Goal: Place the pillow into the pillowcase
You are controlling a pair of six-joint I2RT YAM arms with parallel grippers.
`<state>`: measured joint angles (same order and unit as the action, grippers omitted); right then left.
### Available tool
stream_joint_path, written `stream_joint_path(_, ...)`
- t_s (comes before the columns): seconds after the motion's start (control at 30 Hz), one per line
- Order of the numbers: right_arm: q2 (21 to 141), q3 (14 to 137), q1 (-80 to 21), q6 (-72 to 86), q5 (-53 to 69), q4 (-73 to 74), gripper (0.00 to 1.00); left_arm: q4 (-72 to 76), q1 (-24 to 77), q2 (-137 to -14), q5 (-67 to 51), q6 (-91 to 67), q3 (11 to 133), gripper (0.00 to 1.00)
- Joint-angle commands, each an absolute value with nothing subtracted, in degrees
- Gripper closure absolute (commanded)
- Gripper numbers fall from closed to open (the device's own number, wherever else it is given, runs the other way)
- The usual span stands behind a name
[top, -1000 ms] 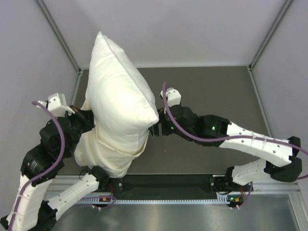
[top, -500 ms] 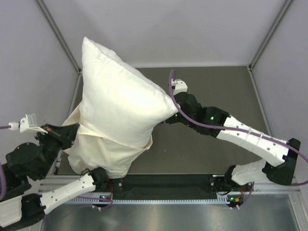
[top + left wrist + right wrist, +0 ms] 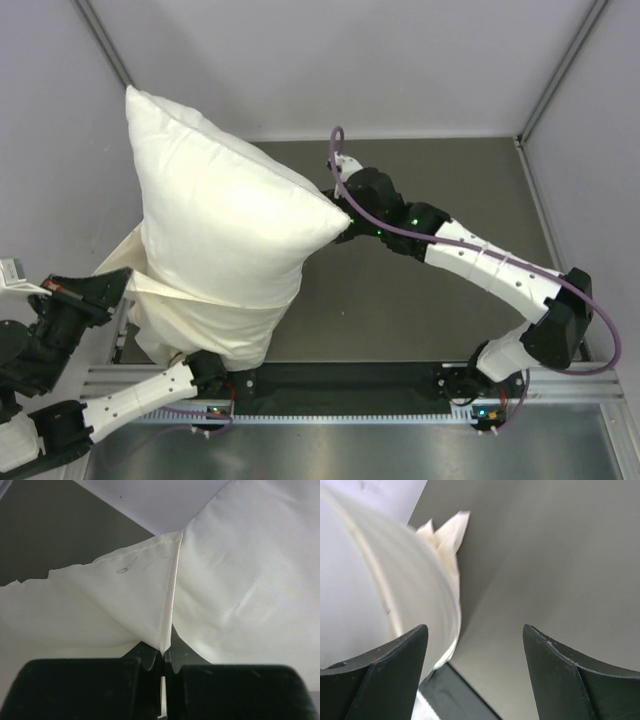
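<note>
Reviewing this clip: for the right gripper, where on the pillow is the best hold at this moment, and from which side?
Probably the exposed right-hand corner of the pillow, approached from the right, where the open right gripper sits. That corner tapers thin enough to pinch and sticks out of the pillowcase, whose hem the left gripper is clamped on.

One pillow (image 3: 215,215) at the upper left of the frame, one pillowcase (image 3: 205,328) at the lower left, two grippers of mine, my left gripper (image 3: 163,656) and my right gripper (image 3: 474,632), one dark table (image 3: 450,180) beneath.
</note>
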<state>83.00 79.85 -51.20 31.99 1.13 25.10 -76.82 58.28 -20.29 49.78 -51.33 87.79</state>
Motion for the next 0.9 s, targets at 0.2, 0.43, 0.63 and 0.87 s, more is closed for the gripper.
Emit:
stream_joint_path(0.2, 85.6, 87.4, -59.5, 28.0, 8.3, 22.3, 0.22, -83.4, 58.4, -22.2, 52.6, -52.9, 90.6, 1.00)
stream_joint_path(0.43, 83.8, 91.7, -62.8, 27.0, 3.0, 26.8, 0.22, -83.0, 58.4, -24.7, 50.8, -52.6, 89.4, 1.00)
stream_joint_path(0.63, 85.7, 94.3, -65.2, 26.0, 0.3, 30.8, 0.24, -81.7, 58.4, -24.6, 50.7, -52.2, 89.7, 1.00)
stream_joint_path(0.87, 88.6, 95.4, -66.5, 26.5, -3.3, 33.2, 0.31, -83.2, 58.4, -25.0, 50.4, -52.6, 91.6, 1.00)
